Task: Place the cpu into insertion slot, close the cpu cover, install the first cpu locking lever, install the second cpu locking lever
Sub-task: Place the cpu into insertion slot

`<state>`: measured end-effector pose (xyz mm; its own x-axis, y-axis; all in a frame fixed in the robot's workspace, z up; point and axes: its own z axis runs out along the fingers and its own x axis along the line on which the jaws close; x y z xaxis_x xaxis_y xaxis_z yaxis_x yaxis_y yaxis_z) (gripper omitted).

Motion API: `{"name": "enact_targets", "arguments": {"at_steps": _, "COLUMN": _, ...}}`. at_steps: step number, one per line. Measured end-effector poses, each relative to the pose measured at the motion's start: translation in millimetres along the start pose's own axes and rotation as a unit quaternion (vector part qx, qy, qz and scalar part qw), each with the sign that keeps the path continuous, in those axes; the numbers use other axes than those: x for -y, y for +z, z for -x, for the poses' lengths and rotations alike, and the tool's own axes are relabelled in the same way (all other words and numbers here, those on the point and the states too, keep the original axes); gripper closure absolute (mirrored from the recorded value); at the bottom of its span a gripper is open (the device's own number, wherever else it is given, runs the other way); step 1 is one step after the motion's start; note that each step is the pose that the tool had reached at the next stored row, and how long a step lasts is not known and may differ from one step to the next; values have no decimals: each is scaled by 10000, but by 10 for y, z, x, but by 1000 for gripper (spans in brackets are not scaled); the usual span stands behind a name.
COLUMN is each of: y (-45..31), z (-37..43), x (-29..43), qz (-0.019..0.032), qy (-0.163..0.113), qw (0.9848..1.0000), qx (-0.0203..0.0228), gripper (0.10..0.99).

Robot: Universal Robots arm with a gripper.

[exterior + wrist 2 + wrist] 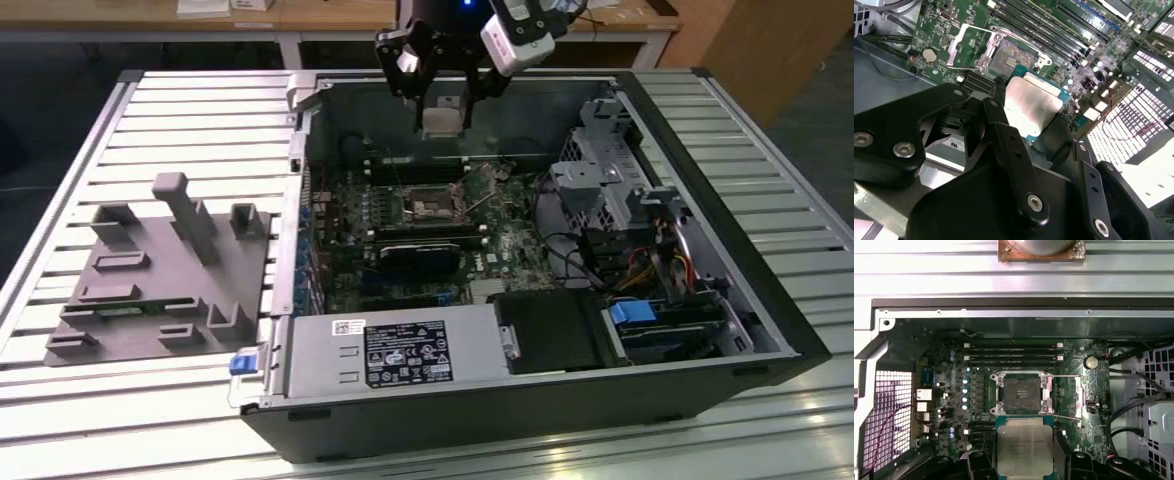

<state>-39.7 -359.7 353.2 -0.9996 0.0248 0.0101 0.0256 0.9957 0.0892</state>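
Silver-topped cpu clamped in the gripper, above an open computer case.
Exterior view's left: grey fixture block lay on the slatted table. Middle: gripper hung over the motherboard, fingers closed on the cpu's edges, chip apart from the bare insertion slot. Second wrist view: cpu cover stood swung open beside the slot. Exterior view's right: drive cage.

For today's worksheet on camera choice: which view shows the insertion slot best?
The first wrist view: the insertion slot faces the camera squarely, unobstructed. The second wrist view shows it obliquely; the exterior view shows it from afar.
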Motion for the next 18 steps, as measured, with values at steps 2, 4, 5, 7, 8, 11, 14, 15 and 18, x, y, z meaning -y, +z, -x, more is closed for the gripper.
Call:
{"name": "enact_targets", "arguments": {"at_steps": 2, "y": 28, "z": 0, "x": 2, "qz": -4, "qy": -2, "qw": 10000, "qx": 18, "gripper": 545}}
{"name": "enact_targets", "arguments": {"at_steps": 4, "y": 57, "z": -2, "x": 5, "qz": -9, "qy": -4, "qw": 10000, "qx": 39, "gripper": 545}}
{"name": "enact_targets", "arguments": {"at_steps": 5, "y": 70, "z": -4, "x": 6, "qz": -10, "qy": -4, "qw": 10000, "qx": 47, "gripper": 545}}
{"name": "enact_targets", "arguments": {"at_steps": 7, "y": 95, "z": -11, "x": 9, "qz": -12, "qy": -6, "qw": 10000, "qx": 59, "gripper": 545}}
{"name": "enact_targets", "arguments": {"at_steps": 8, "y": 107, "z": -15, "x": 10, "qz": -14, "qy": -6, "qw": 10000, "qx": 64, "gripper": 545}}
{"name": "enact_targets", "arguments": {"at_steps": 11, "y": 148, "z": -34, "x": 14, "qz": -23, "qy": -7, "qw": 10000, "qx": 82, "gripper": 545}}
{"name": "enact_targets", "arguments": {"at_steps": 14, "y": 193, "z": -56, "x": 17, "qz": -37, "qy": -9, "qw": 9999, "qx": 101, "gripper": 545}}
{"name": "enact_targets", "arguments": {"at_steps": 15, "y": 209, "z": -61, "x": 19, "qz": -43, "qy": -10, "qw": 9999, "qx": 106, "gripper": 545}}
{"name": "enact_targets", "arguments": {"at_steps": 18, "y": 261, "z": -74, "x": 22, "qz": -61, "qy": -11, "qw": 9999, "qx": 119, "gripper": 545}}
